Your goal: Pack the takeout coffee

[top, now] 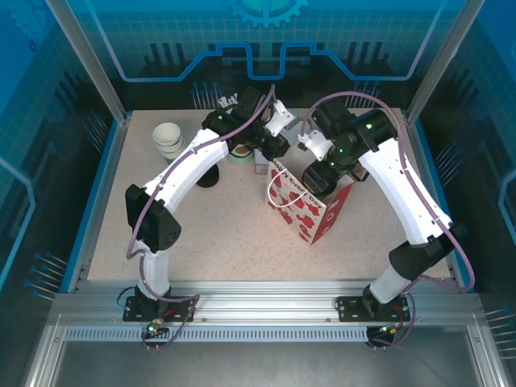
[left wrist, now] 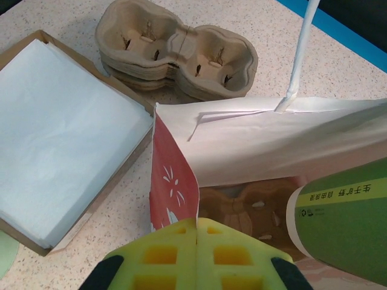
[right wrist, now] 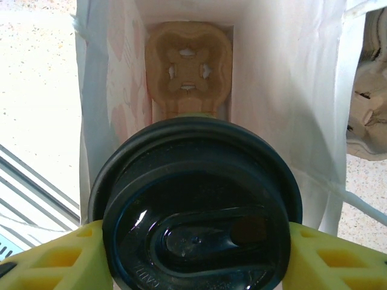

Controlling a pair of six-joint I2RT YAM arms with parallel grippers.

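The takeout coffee [right wrist: 196,208], an olive-green cup [left wrist: 344,220] with a black lid, hangs in the mouth of the red-and-white paper bag [top: 310,208]. My right gripper [right wrist: 196,241] is shut on it, a yellow finger [right wrist: 54,260] on each side below the lid. My left gripper [left wrist: 197,225] is shut on the bag's red side edge [left wrist: 175,181] at the rim, at the bag's far side [top: 272,147]. A brown pulp cup carrier [right wrist: 188,69] lies at the bottom of the bag, under the cup. In the top view my right gripper [top: 321,179] is over the bag's opening.
A stack of pulp carriers [left wrist: 175,54] and a shallow box of white paper [left wrist: 60,133] sit behind the bag. The bag's white front handle [left wrist: 301,48] droops outward. Stacked lidless cups [top: 168,139] and a dark stack of lids [top: 208,176] stand at the back left.
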